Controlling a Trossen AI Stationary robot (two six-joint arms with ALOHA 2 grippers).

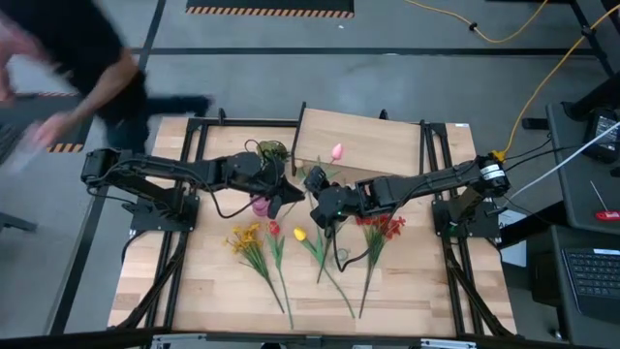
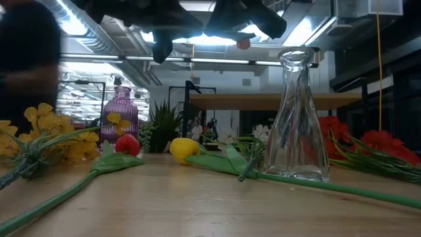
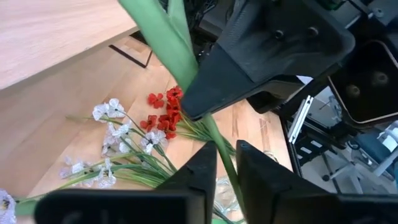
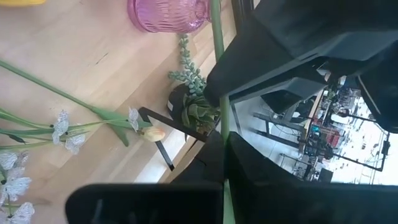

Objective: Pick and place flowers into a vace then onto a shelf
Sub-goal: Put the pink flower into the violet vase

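At bench front: loose flowers (image 1: 274, 254) lay on the bench (image 1: 213, 291), stems running roughly 12 to 6, heads toward 12: yellow blooms (image 1: 244, 237), a red tulip (image 1: 274, 229), a yellow tulip (image 1: 299, 234) and red clusters (image 1: 383, 228).
Clear vase: upright and empty (image 2: 299, 118), just toward 6 o'clock of the two claws, among the lying stems.
Purple vase: upright (image 1: 262, 204), beside the left claw at about its 7 o'clock.
Left claw: above mid-bench (image 1: 289, 194), fingers drawn in on the green stem of the pink tulip (image 1: 337, 151), which filled the gap between them in its wrist view.
Right claw: right beside the left, at its 3 o'clock (image 1: 318, 199), pressed together on the same thin stem.
Key relation: both claws gripped one stem in the air, the right a little nearer the clear vase. The stem's long axis ran toward 1 o'clock, with the bud beyond the claws over the shelf's near edge and the cut end on the vase side.
Judgement: a hand-over looked under way. One claw would need to let go before the stem could be tipped upright over a vase mouth.
Shelf: light-wood board (image 1: 407, 141) at 12 o'clock, no vase on it yet.
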